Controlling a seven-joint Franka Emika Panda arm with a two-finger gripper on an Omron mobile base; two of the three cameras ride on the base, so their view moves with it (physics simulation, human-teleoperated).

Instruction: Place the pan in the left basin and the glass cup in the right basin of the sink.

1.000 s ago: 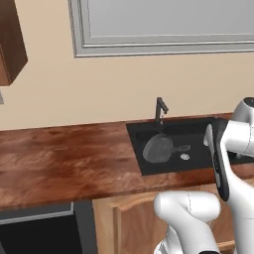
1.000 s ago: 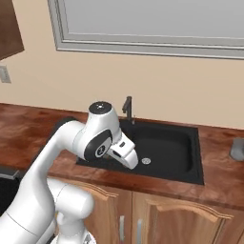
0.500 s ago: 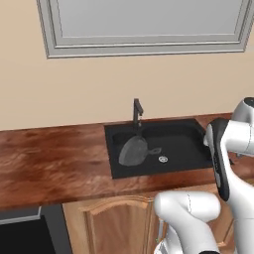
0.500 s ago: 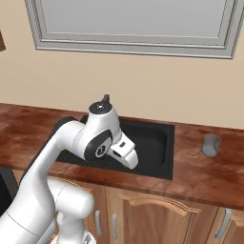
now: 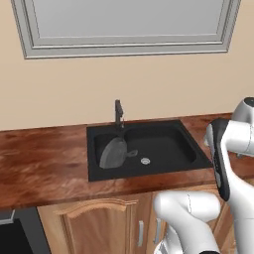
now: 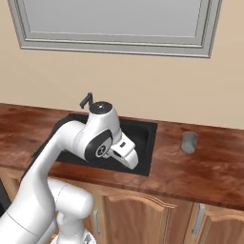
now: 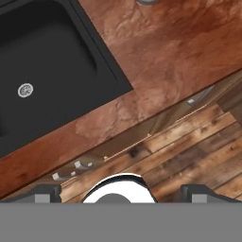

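Left base cam, L to R: wood counter [image 5: 44, 158], then black sink [image 5: 196, 159]. Pan [image 5: 114, 153] sits in left basin [image 5: 98, 144], tilted up against its wall, handle pointing R toward the divider. Faucet [image 5: 119, 114] at back edge, right behind the pan. Right basin [image 5: 163, 144] has the silver drain [image 5: 145, 160] on its floor. My arm's upper link stands at far R of that view, over the counter.

Right base cam: arm wrist in front of the sink, covers most of it. Glass cup [image 6: 189, 142] upright on counter R of the sink, apart from its rim, near the wall. I see no object between cup and sink.

Hand cam: I'm looking down at sink corner, drain [image 7: 25, 90], counter edge, cabinet fronts [image 7: 142, 137] w/ handles, wood floor [image 7: 208, 151]. Gripper [image 7: 120, 191] tips barely show at bottom edge, far apart, so open; nothing between them.
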